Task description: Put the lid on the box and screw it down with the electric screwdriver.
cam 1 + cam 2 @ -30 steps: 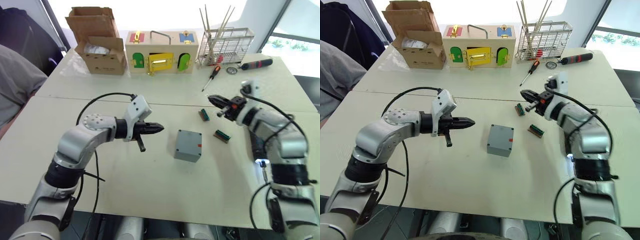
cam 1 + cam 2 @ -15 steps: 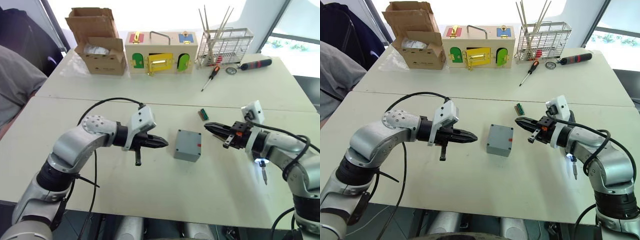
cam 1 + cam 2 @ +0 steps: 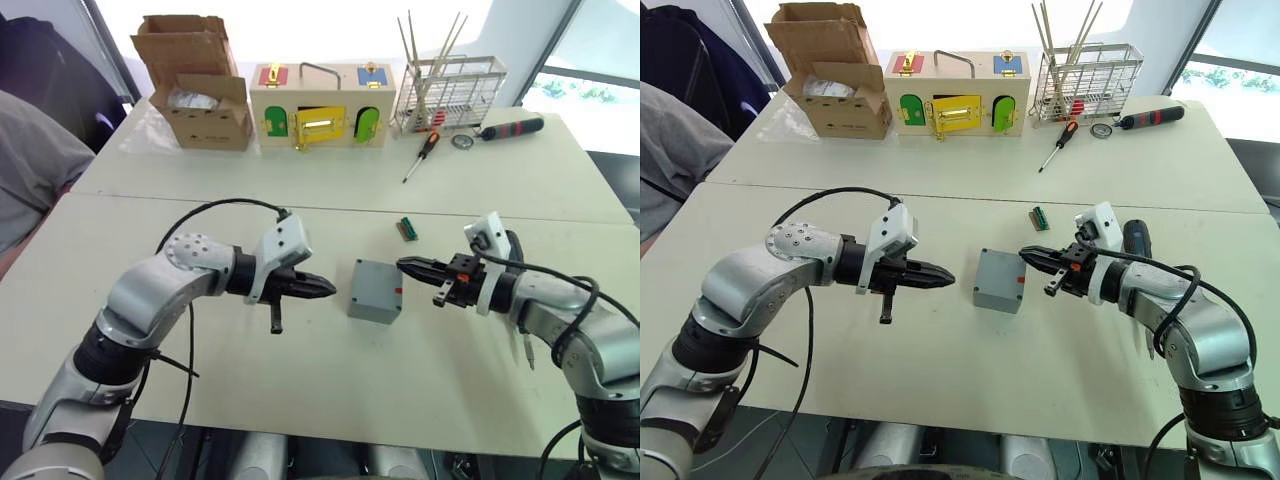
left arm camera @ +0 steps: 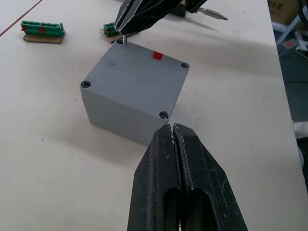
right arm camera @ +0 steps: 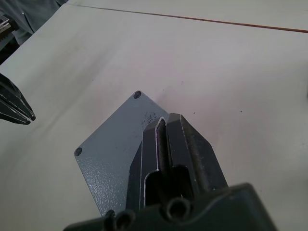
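Left wrist view pretty much tells the story: the box sits on the white table with the lid already lying flat on top, corner holes lined up, red mark on the far edge. The left gripper is pinched shut with nothing in it, pointing straight at the near corner of the box and close to it. Across from it, the right gripper has a thin metal pin poking out of its closed tips, right over the far corner hole. Looks like a screw being set in, but that's a guess.

From the head camera, the box lies between the two grippers, left gripper a small gap away on one side, right gripper practically touching the top edge on the other. So the right arm is the nearer one.

The electric screwdriver lies on the table behind the right forearm, long axis running roughly toward and away from the robot, bit end toward it. Reaching it would mean the right arm pulling back off the box.
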### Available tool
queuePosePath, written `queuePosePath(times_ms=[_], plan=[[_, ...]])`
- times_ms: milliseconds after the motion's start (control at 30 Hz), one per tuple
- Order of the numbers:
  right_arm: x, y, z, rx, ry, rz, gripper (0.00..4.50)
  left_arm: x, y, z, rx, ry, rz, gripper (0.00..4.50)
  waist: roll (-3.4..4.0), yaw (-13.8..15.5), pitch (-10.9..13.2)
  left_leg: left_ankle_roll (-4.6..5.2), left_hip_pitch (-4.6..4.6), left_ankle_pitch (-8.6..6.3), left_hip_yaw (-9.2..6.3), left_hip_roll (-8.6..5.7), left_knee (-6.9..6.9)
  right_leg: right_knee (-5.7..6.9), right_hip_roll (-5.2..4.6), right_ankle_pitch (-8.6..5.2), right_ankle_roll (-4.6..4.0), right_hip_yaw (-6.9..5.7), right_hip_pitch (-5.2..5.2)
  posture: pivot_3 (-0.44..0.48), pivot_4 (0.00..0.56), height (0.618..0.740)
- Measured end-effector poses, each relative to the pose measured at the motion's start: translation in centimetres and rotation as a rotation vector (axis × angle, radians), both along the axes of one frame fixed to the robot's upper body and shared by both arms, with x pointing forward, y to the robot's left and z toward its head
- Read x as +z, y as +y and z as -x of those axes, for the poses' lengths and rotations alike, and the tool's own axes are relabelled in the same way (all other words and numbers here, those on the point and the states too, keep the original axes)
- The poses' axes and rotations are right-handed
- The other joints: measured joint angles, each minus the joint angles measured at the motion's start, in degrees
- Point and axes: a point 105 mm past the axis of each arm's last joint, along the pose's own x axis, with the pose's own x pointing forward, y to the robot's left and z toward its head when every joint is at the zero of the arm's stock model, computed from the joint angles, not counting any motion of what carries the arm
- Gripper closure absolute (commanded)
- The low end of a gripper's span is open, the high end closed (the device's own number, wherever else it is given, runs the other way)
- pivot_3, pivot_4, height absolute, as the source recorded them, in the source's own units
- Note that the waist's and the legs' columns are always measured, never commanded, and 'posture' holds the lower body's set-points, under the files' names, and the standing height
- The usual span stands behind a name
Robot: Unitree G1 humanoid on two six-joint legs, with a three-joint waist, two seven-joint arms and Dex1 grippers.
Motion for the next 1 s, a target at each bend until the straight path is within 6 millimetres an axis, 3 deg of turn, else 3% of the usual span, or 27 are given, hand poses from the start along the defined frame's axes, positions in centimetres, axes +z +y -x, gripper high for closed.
queuePosePath(times_ms=[767, 900, 1000], plan=[[-1.2, 0.0, -0.4, -0.015, 0.006, 0.034, 4.46, 0.0, 0.0, -0.1, 0.012, -0.013, 0.007, 4.5, 0.0, 0.0, 0.0, 0.0, 0.0, 0.0, 0.0, 0.0, 0.0, 0.0, 0.0, 0.0, 0.0, 0.0, 0.0, 0.0, 0.15, 0.74], [-1.4, 0.1, -0.5, -0.014, 0.003, 0.037, 3.16, 0.0, 0.0, -0.1, 0.013, -0.014, 0.007, 4.5, 0.0, 0.0, 0.0, -0.01, 0.0, 0.0, -0.01, 0.0, 0.0, 0.0, 0.0, 0.0, 0.0, 0.0, 0.0, 0.0, 0.15, 0.74], [-1.4, 0.1, -0.5, -0.013, 0.003, 0.042, 1.47, 0.0, -0.1, -0.1, 0.016, -0.015, 0.008, 4.5, 0.0, 0.0, 0.0, 0.0, 0.0, 0.0, 0.0, 0.0, 0.0, 0.0, 0.0, 0.0, 0.0, 0.0, 0.0, 0.0, 0.15, 0.74]])
